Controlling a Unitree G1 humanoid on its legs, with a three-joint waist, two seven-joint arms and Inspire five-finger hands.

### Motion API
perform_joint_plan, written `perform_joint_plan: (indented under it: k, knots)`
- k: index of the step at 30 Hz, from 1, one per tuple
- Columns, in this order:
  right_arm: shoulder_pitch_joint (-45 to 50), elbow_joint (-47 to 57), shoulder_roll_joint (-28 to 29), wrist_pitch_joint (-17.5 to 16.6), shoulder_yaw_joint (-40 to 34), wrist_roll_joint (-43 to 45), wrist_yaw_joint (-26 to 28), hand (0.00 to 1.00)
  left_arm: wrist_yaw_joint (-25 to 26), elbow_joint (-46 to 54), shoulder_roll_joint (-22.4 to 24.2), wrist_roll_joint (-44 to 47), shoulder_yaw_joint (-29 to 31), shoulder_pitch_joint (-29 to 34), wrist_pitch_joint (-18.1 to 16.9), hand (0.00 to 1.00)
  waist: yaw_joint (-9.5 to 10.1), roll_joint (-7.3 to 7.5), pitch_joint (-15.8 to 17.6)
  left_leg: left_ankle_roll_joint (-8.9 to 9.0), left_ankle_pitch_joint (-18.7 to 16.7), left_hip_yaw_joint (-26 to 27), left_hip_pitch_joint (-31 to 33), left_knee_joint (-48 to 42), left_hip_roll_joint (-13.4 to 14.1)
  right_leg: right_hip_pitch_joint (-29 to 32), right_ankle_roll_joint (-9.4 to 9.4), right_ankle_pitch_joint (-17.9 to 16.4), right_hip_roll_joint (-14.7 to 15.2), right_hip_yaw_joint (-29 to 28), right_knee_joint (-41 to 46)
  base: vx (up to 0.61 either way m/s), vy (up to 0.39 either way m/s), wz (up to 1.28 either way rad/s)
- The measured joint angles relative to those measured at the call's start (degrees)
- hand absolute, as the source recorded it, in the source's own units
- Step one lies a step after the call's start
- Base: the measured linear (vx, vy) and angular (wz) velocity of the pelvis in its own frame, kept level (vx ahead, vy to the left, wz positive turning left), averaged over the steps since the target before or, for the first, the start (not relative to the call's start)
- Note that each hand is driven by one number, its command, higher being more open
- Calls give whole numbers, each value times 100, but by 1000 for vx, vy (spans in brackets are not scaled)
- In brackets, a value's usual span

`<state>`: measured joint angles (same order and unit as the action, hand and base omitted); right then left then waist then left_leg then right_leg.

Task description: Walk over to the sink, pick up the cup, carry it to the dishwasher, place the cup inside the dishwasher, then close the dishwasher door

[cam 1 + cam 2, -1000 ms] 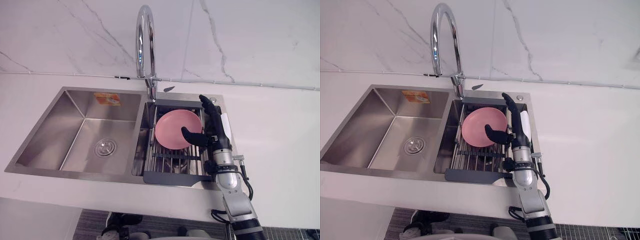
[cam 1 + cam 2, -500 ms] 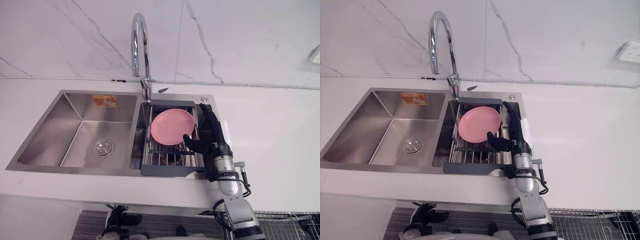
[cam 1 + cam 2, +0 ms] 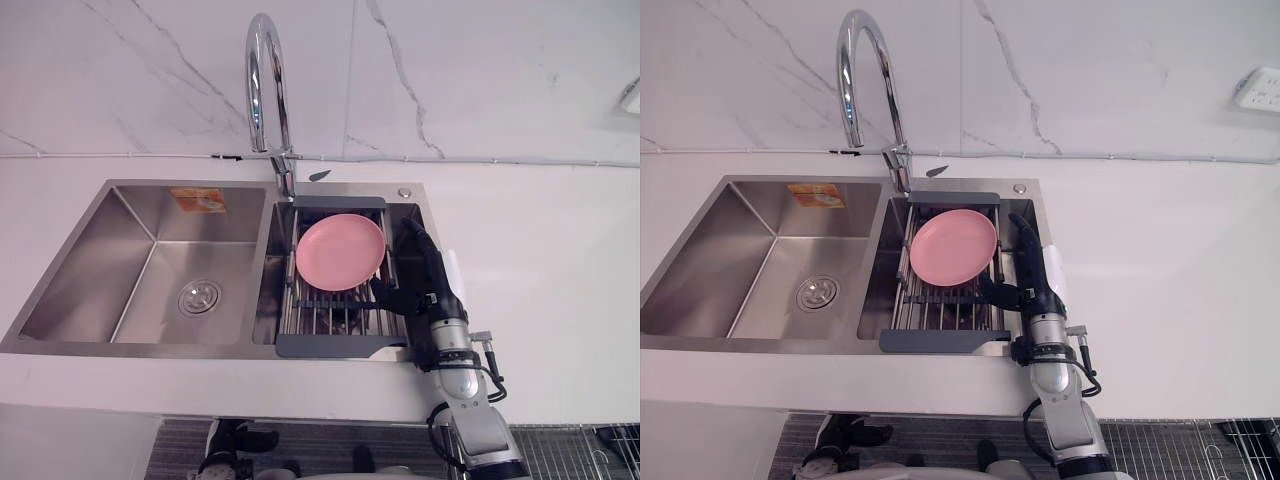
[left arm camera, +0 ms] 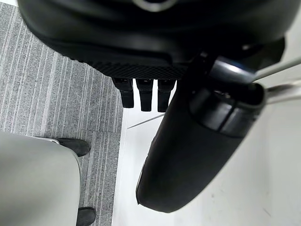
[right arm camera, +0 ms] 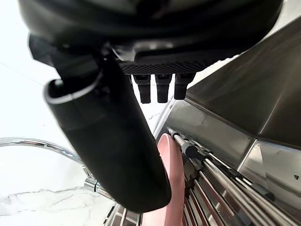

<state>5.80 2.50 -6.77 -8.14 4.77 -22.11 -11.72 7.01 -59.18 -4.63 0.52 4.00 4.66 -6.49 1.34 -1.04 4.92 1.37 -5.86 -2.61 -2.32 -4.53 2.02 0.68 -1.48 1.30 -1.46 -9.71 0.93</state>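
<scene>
In the right basin of the stainless steel double sink (image 3: 95, 262), a dark grey draining rack with metal bars (image 3: 340, 346) spans the basin from back edge to front edge. A tall chrome gooseneck tap (image 3: 287, 165) rises at the sink's back edge between the two basins. The left basin holds a round drain (image 3: 199, 297) and bears an orange sticker (image 3: 197, 198) on its back wall. White countertop (image 3: 540, 260) surrounds the sink below a white marble wall (image 3: 480, 70).

A round pink plate (image 3: 340, 252) rests on the rack's bars toward the back edge, its broad face turned upward; being round, it has no long axis.

The right hand (image 3: 430, 280) lies along the rack's right edge, fingers straight and pointing toward the sink's back edge. Its thumb reaches sideways to just beside the plate's front right rim; whether they touch I cannot tell. It grips nothing.

The left hand (image 4: 141, 52) hangs over grey carpet (image 4: 56, 84), fingers straight, empty.
</scene>
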Motion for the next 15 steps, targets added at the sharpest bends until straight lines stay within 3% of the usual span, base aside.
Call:
perform_joint_plan:
  k: [7,15]
  knots:
    - [27,-222,4,139,-264,-18,-21,90,-98,-15,24,0,142,1,148,90,-5,5,1,0,-2,5,-285,-57,-2,-315,-27,28,9,-12,12,-41,7,0]
    - [-2,-141,-287,155,-522,-515,-202,90,-120,85,22,-61,118,103,-101,90,-4,17,0,11,-3,-18,-275,17,10,-390,-49,99,41,101,-246,-59,1,2]
